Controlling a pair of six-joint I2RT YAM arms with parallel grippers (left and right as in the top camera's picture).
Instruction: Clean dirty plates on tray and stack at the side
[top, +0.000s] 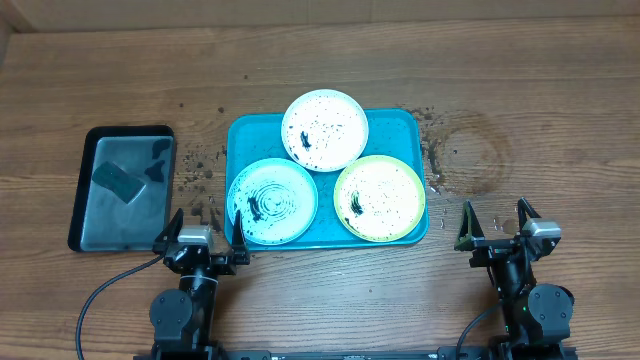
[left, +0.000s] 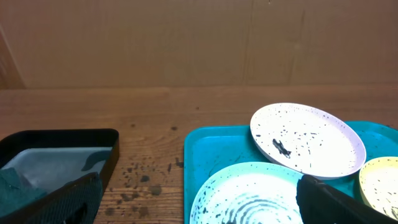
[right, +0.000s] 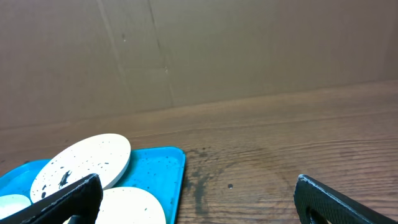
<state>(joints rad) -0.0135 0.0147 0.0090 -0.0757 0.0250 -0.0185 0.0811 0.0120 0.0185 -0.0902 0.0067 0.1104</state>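
Overhead, the white-rimmed plate (top: 324, 130), teal-rimmed plate (top: 272, 201) and lime-rimmed plate (top: 379, 198) all lie on the teal tray (top: 250, 135), each speckled with dark dirt, so I'd say nothing is cleaned or stacked yet. At the tray's near-left corner the left gripper (top: 207, 216) hangs spread wide and empty, and the right gripper (top: 495, 210), off the near-right corner, does too. Left of the tray a black-rimmed grey tray (top: 140, 215) holds a sponge-like block (top: 117, 181), and no readable writing shows.

The wooden table (top: 560, 80) is showing matt, stained grain; the plastic tray (top: 403, 122) and plates (top: 324, 130) are gleaming smooth.
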